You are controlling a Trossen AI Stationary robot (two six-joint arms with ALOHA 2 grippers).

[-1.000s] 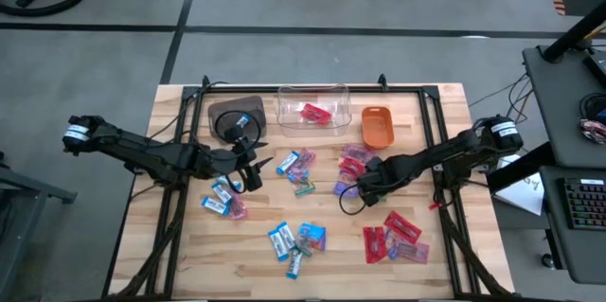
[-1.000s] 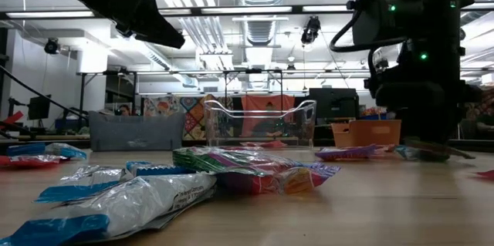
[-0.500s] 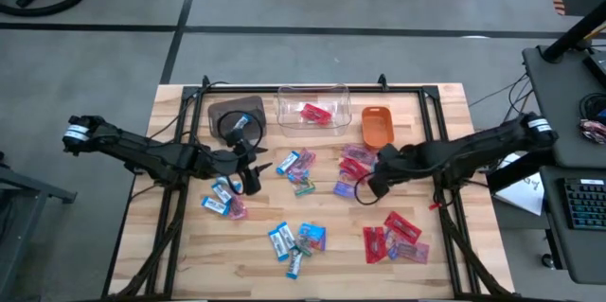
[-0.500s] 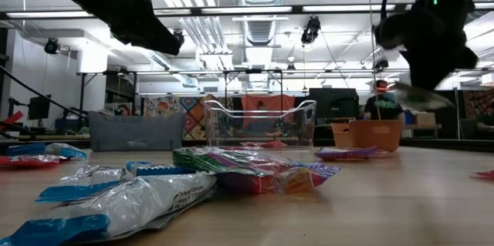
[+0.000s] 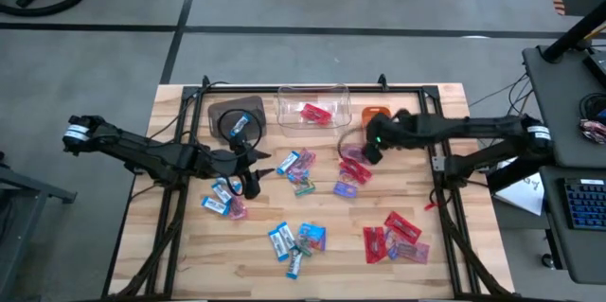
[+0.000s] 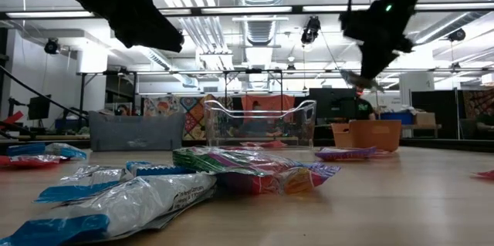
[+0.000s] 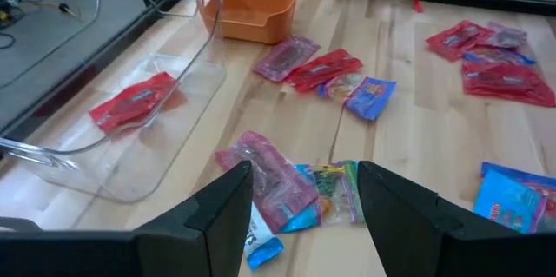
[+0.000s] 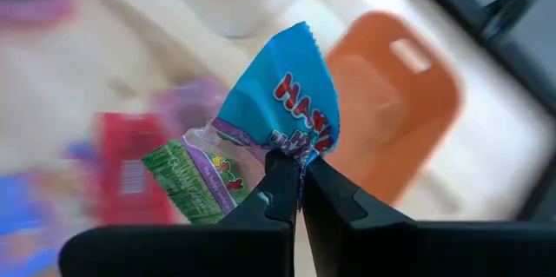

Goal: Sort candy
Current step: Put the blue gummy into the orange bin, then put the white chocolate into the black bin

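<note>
Held sweet (image 8: pixel 261 129): blue, pink and green wrapper, pinched at one edge between the right gripper's (image 8: pixel 294 173) fingers, which are pressed together on it. It hangs in the air just in front of the orange bin (image 5: pixel 379 113).

Rest of the candy, relative to the orange bin: one red sweet (image 5: pixel 316 113) lies inside the clear bin next to it; pink and red pieces (image 5: pixel 354 162) lie on the surface just in front of it; a red group (image 5: pixel 393 236) sits well in front, near the surface's front edge; blue-and-white packs (image 5: pixel 295 238) lie farther toward the left arm's side.

Left gripper (image 5: pixel 258 168): hovers over the surface well apart from the orange bin, beside a cluster of blue packs (image 5: pixel 222 198); fingers spread, nothing between them. The brown bin (image 5: pixel 237 115) lies beside the clear bin, on the left arm's side.

View differences: only the right wrist view shows the wrapper's print and the pinch. The low view shows the right gripper (image 6: pixel 369 76) raised above the orange bin's rim. The left wrist view shows the red sweet through the clear wall.

Surface (image 5: pixel 445 264): pale wood slats, black frame rails. Room: grey floor, ceiling lights and shelving behind.
</note>
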